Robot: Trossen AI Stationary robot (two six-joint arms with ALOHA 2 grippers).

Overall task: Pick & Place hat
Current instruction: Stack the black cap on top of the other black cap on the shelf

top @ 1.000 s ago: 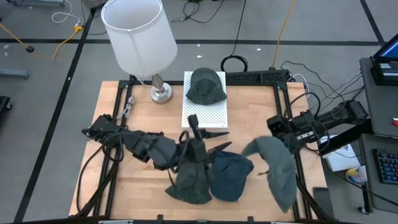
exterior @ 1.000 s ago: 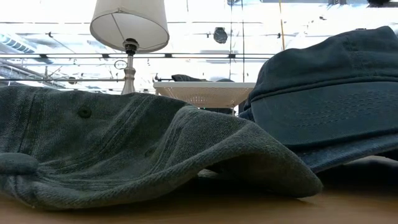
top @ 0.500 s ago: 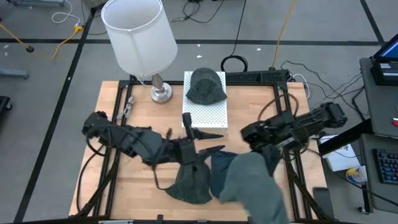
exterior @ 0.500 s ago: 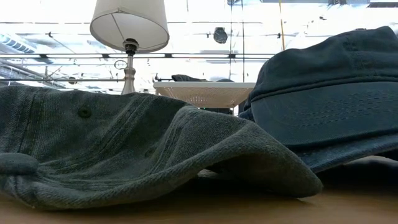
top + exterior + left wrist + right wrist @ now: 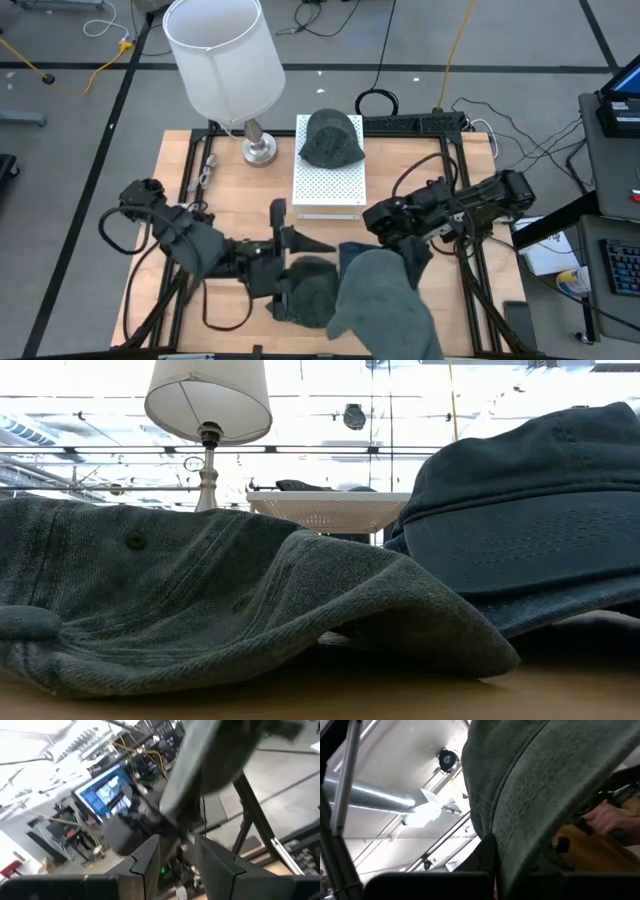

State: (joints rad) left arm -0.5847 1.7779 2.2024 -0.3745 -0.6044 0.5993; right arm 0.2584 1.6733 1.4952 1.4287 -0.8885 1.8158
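1. Near the front edge of the wooden table (image 5: 200, 205), the right gripper (image 5: 408, 252) holds a grey-green hat (image 5: 385, 305) up off the surface, its fingers pinched on the cloth at the hat's upper end.
2. That hat hangs limp and crumpled, faded green denim-like fabric with a soft fold down it; in the right wrist view the same cloth (image 5: 540, 785) fills the upper right of the picture, draped over the dark fingers (image 5: 487, 857).
3. Its long axis runs from the gripper toward the table's front edge, slanting a little to the right in the high view, and its lower end passes out of that picture.
4. Under and just left of it lie two more hats: a dark green one (image 5: 310, 293) flat on the wood, and a blue one (image 5: 352, 258) of which only a sliver shows beside the lifted cloth.
5. From table height the green one (image 5: 200, 600) sprawls brim-forward, and the blue one (image 5: 530, 520) rises behind it to the right.
6. The left gripper (image 5: 288, 240) sits high over the table, its two fingers spread apart with nothing between them.
7. A fourth dark hat (image 5: 331, 138) rests crown-up on the far end of a white perforated stand (image 5: 328, 190).
8. A lamp (image 5: 222, 60) with a white shade stands at the far left corner.
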